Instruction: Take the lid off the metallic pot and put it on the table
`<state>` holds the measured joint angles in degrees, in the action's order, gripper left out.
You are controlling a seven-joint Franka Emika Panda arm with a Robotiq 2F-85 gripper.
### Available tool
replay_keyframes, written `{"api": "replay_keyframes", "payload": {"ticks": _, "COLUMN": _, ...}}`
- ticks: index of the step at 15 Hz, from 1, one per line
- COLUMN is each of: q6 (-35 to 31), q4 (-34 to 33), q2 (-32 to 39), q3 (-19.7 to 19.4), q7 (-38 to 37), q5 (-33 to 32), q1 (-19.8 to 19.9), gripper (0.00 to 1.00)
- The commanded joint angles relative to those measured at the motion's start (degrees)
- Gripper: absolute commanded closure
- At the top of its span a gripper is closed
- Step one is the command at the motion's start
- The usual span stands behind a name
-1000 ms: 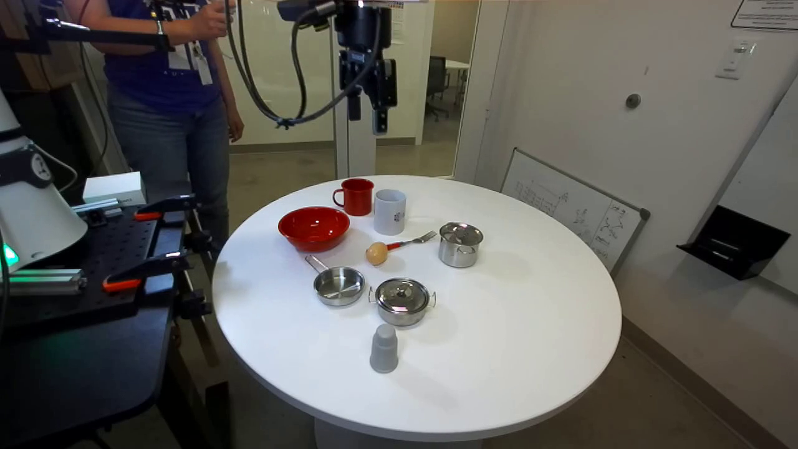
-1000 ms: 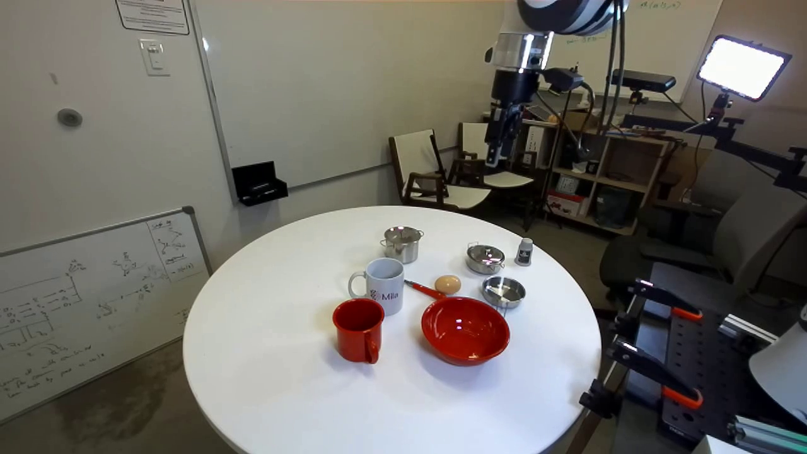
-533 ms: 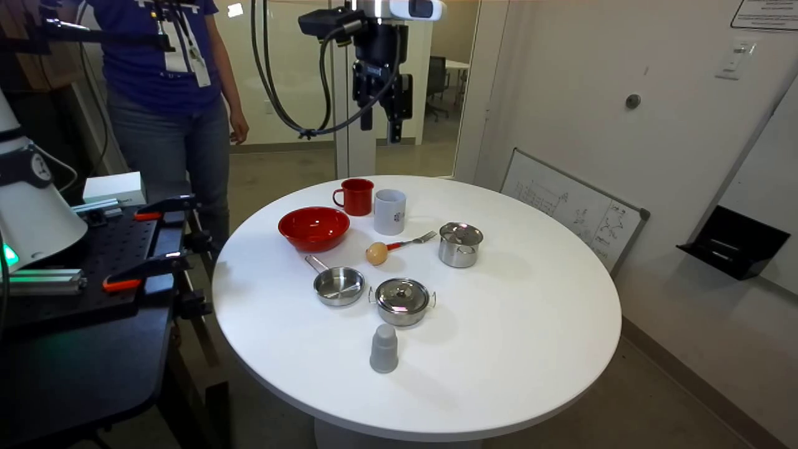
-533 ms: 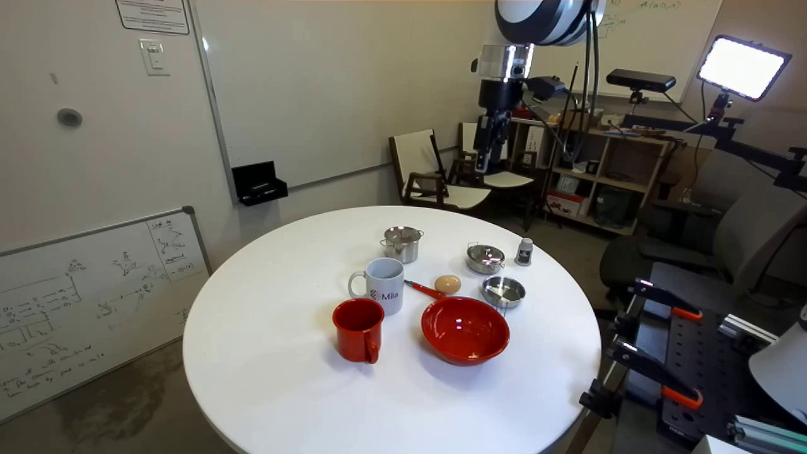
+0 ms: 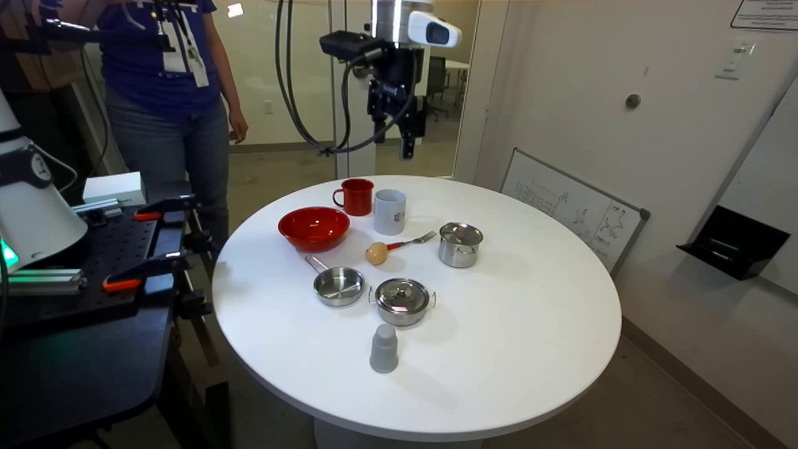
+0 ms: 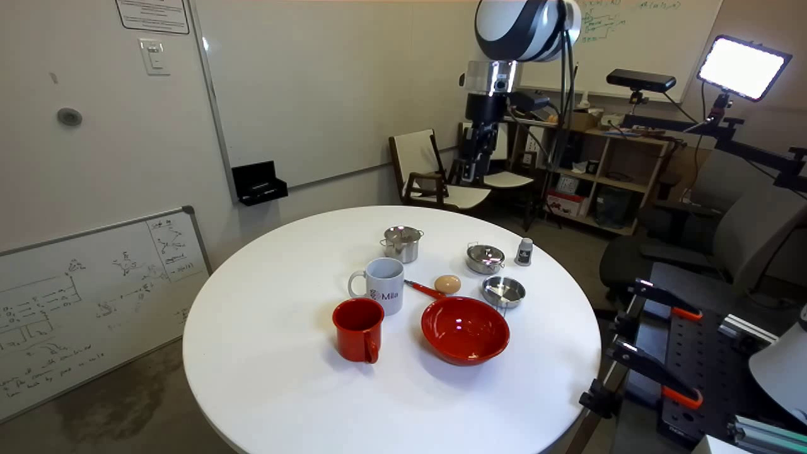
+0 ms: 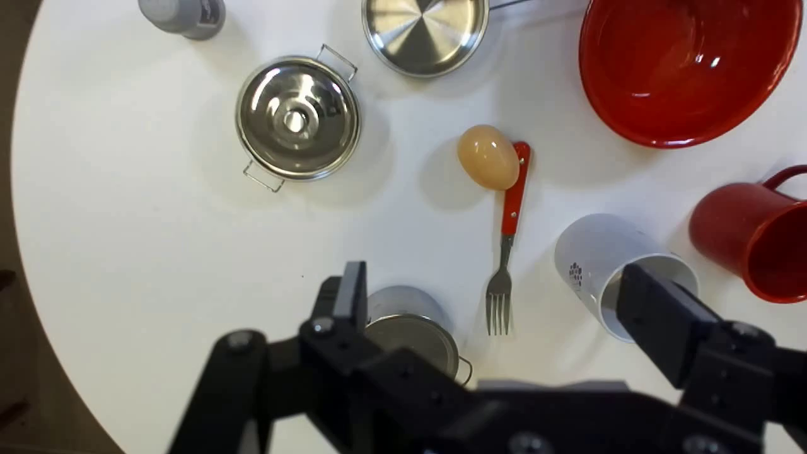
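Atop the metallic pot (image 5: 457, 254), the lid (image 5: 461, 233) sits in place, at about one o'clock on the table (image 5: 523, 343) in an exterior view. Well apart, toward eleven, the gripper (image 5: 393, 148) hangs spread, holding nothing; grasping, lifting and setting down all seem left to do.

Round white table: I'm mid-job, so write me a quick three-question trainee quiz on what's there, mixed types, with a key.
1. Which lies nearest the tall, straight-sided shiny steel pot? A) glossy red bowl B) red-handled metal fork C) long-handled shallow steel pan
2. True or false: the black two-fingered tool is above the round white table, jaws apart.
3. Fill the gap: the white cylindrical mug has a second handled mug beside it, coloured (blank).

Key: 1 B; 2 true; 3 red.
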<state>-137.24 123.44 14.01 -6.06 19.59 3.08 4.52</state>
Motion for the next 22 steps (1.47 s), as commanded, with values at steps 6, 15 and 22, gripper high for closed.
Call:
{"api": "replay_keyframes", "payload": {"ticks": 6, "q6": 1.5, "q4": -24.9, "q2": 23.1, "q3": 5.0, "q7": -2.2, "q5": 0.5, "q1": 2.6, "gripper": 0.0}}
{"api": "replay_keyframes", "payload": {"ticks": 15, "q6": 1.5, "q4": -41.0, "q2": 37.1, "q3": 4.2, "q7": -12.6, "q5": 0.5, "q1": 1.9, "gripper": 0.0}}
{"api": "replay_keyframes", "payload": {"ticks": 22, "q6": 5.6, "q4": -49.8, "q2": 44.1, "q3": 2.5, "q7": -20.0, "q5": -0.2, "q1": 1.1, "gripper": 0.0}}
